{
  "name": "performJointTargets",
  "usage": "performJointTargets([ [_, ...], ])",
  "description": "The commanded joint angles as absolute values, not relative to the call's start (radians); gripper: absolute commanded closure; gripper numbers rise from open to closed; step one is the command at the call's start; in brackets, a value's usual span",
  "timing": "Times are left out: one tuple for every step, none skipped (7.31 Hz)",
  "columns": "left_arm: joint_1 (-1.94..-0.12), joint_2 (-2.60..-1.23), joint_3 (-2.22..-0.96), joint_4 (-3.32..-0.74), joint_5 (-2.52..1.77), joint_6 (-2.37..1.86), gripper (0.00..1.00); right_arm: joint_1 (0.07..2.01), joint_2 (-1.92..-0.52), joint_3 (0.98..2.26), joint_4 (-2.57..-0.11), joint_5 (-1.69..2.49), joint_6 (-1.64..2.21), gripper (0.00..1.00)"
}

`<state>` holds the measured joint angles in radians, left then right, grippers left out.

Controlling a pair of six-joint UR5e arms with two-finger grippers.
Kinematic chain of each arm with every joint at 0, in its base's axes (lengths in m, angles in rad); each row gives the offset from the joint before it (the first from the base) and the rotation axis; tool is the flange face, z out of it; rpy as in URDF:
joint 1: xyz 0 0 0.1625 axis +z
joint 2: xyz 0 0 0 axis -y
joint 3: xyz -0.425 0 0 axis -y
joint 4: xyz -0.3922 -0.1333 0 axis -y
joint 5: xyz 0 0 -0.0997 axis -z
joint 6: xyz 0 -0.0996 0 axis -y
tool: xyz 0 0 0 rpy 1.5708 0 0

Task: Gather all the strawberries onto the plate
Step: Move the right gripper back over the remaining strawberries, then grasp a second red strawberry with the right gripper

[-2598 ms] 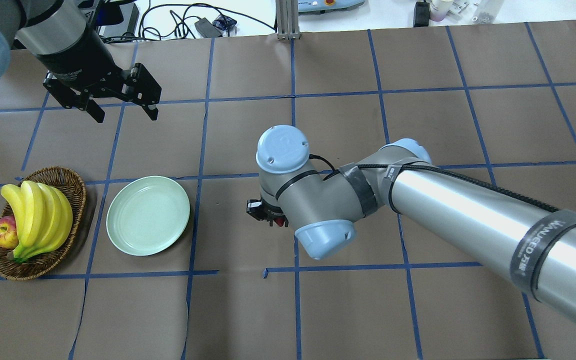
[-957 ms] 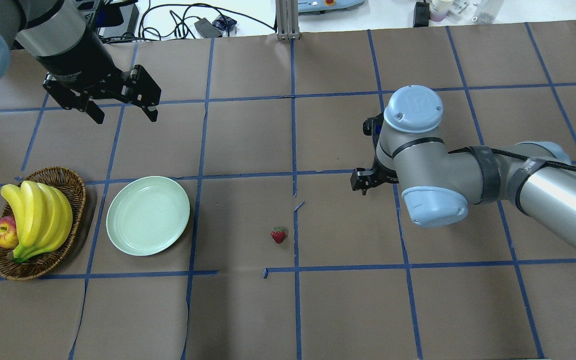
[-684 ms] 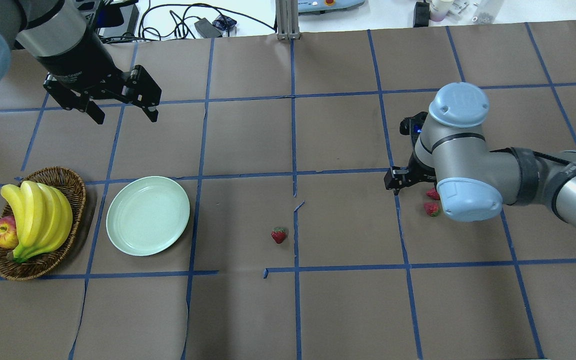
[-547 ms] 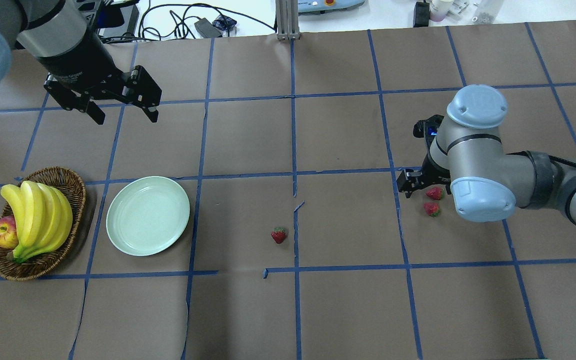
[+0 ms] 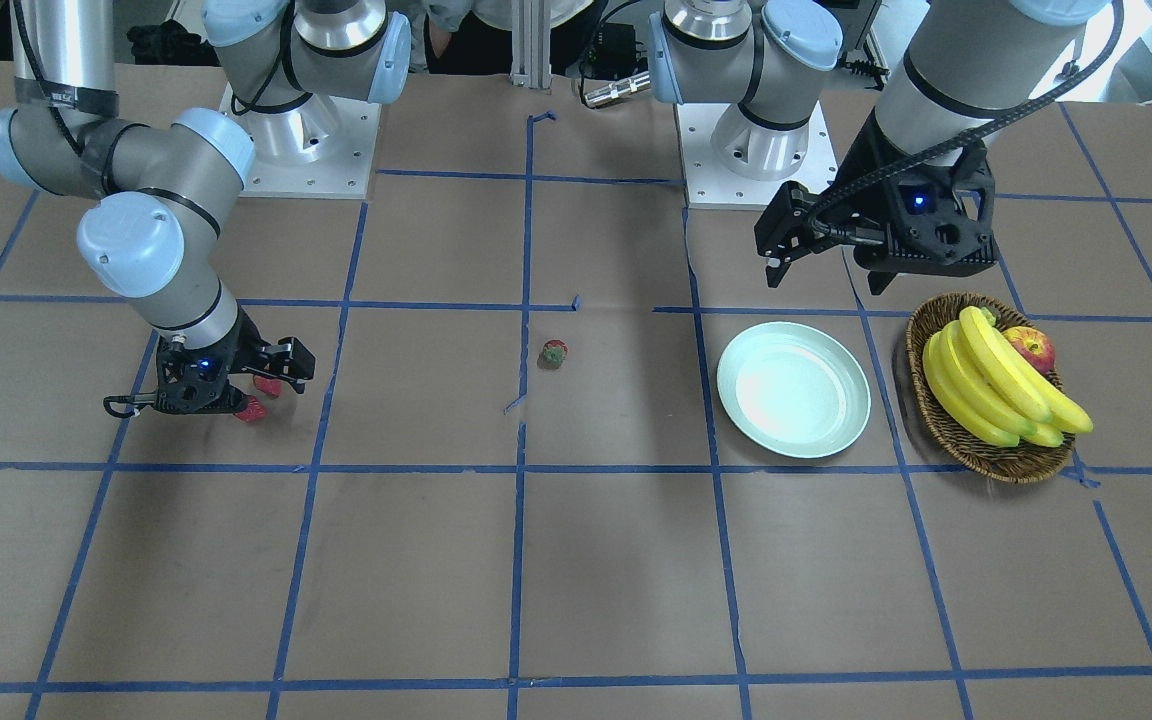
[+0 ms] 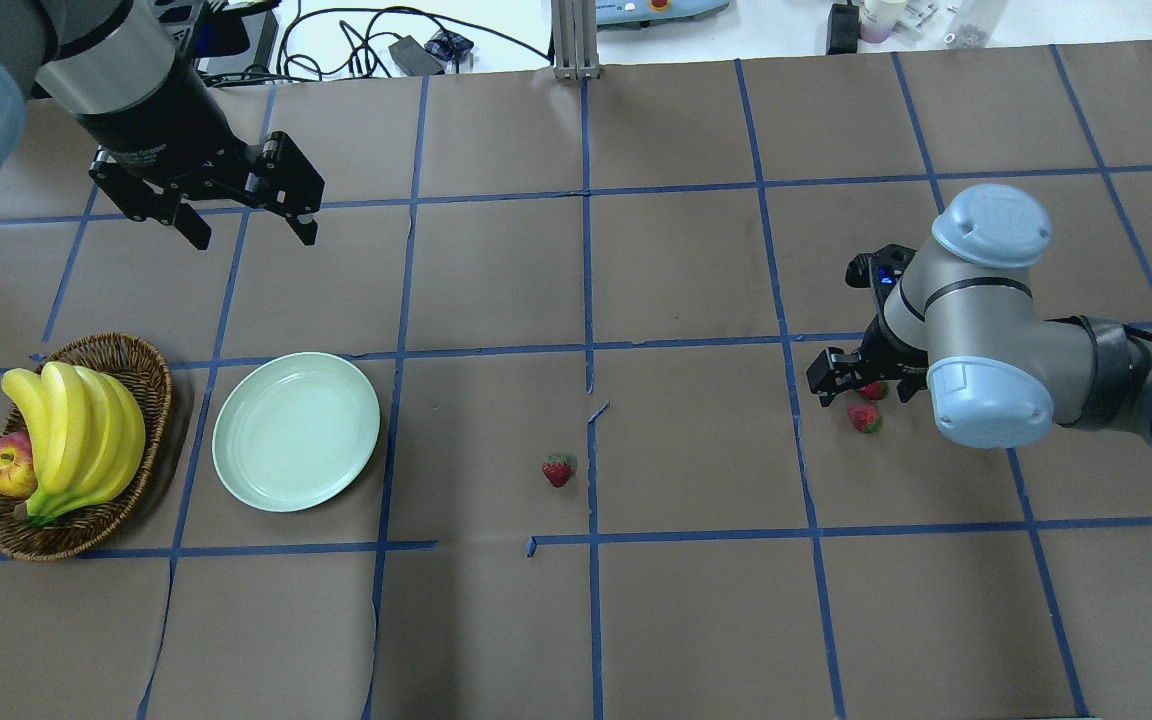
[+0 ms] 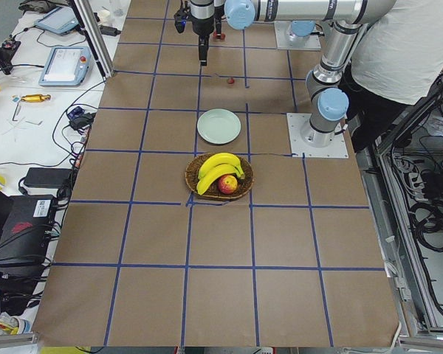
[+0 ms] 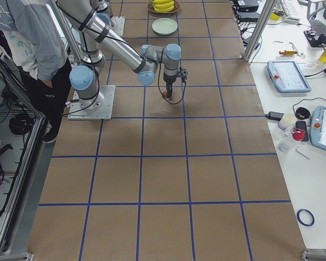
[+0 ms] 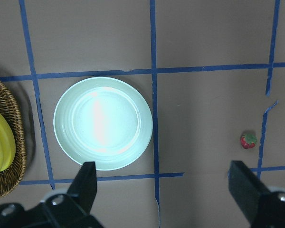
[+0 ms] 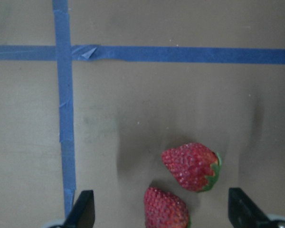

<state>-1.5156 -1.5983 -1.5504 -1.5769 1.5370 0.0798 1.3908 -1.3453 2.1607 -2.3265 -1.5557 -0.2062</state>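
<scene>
Our right gripper (image 6: pixel 863 385) sits low over the table (image 6: pixel 676 270) at the right of the overhead view, its fingers spread wide and gripping nothing. One strawberry (image 6: pixel 873 390) lies directly under it, partly hidden by the gripper body. The other strawberry (image 6: pixel 864 417) lies just beside that one, slightly lower in the frame. In the right wrist view both berries lie in the lower middle of the picture, between the two fingertips (image 10: pixel 83 209), with bare brown paper on either side. We cannot tell whether either finger touches the table.

We find a third strawberry (image 6: pixel 557 470) alone on the paper near the centre of the overhead view, just left of a vertical blue tape line and well apart from the other two.

We see the plate (image 6: pixel 296 432) left of centre with nothing on it. Just beside it, at the left edge, is a wicker basket (image 6: pixel 151 365) holding bananas (image 6: pixel 76 430) and an apple (image 6: pixel 6 465).

Our left gripper (image 6: pixel 254 232) hangs in the upper left of the overhead view, raised above the table, fingers wide apart and holding nothing. Its wrist view looks straight down on the plate.
</scene>
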Motion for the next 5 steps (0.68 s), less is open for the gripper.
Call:
performJointTargets([
  [-1.516, -1.598, -1.551, -1.577, 1.537, 0.080, 0.00, 1.390, -1.296, 2.161, -2.370, -1.575, -0.207, 0.00],
  [-1.516, -1.598, -1.551, -1.577, 1.537, 0.080, 0.00, 1.390, -1.295, 2.158, -2.372, -1.577, -0.207, 0.08],
  [-1.516, -1.598, -1.551, -1.577, 1.537, 0.080, 0.00, 1.390, -1.295, 2.157, -2.372, -1.577, -0.207, 0.15],
  [-1.516, -1.598, -1.554, -1.577, 1.537, 0.080, 0.00, 1.390, -1.296, 2.157, -2.372, -1.578, -0.207, 0.27],
  [-1.516, -1.598, -1.557, -1.572, 1.537, 0.080, 0.00, 1.390, -1.295, 2.155, -2.373, -1.578, -0.209, 0.31],
])
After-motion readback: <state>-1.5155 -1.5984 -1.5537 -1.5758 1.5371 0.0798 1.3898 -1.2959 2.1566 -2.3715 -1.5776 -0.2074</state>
